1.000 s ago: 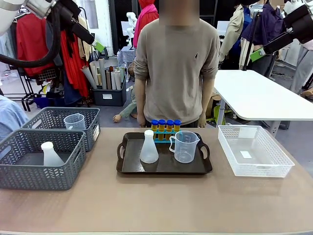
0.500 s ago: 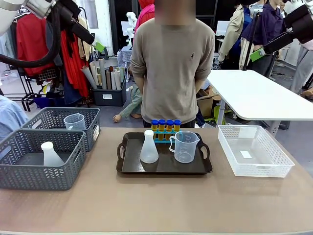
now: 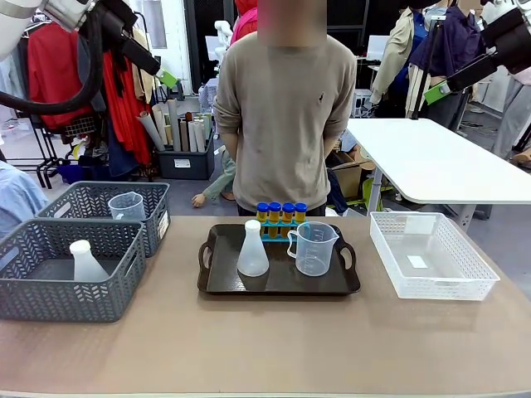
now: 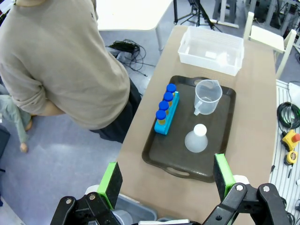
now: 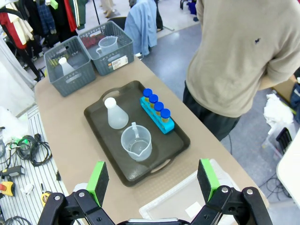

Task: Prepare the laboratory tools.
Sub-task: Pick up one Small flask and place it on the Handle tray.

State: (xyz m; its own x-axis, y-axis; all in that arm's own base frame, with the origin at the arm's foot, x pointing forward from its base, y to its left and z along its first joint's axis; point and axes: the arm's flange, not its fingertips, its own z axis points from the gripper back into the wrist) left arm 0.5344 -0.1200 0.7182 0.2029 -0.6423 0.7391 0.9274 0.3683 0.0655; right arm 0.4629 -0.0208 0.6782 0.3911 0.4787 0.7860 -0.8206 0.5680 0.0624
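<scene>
A dark brown tray point(image 3: 217, 282) lies mid-table. On it stand a translucent white conical flask point(image 3: 253, 249), a clear handled measuring beaker point(image 3: 314, 247) and, behind them, a blue rack point(image 3: 280, 228) holding several amber blue-capped tubes point(image 3: 280, 211). A second beaker point(image 3: 126, 206) and a second flask point(image 3: 84, 261) sit in the grey baskets on the left. My left gripper point(image 3: 166, 77) hangs high at the upper left, open point(image 4: 168, 177) and holding nothing. High at the upper right, my right gripper point(image 3: 437, 91) is open point(image 5: 153, 179) too, far above the tray point(image 5: 154, 140).
Two grey mesh baskets point(image 3: 50, 308) point(image 3: 158, 228) stand at the table's left. A white mesh basket point(image 3: 431, 282) stands at the right. A person in a beige sweater point(image 3: 286, 108) stands at the far edge behind the tray, arms behind the back. A white table point(image 3: 440, 162) lies beyond.
The person has shifted a little to the left behind the table. Both arms and all the things on the table have stayed where they were.
</scene>
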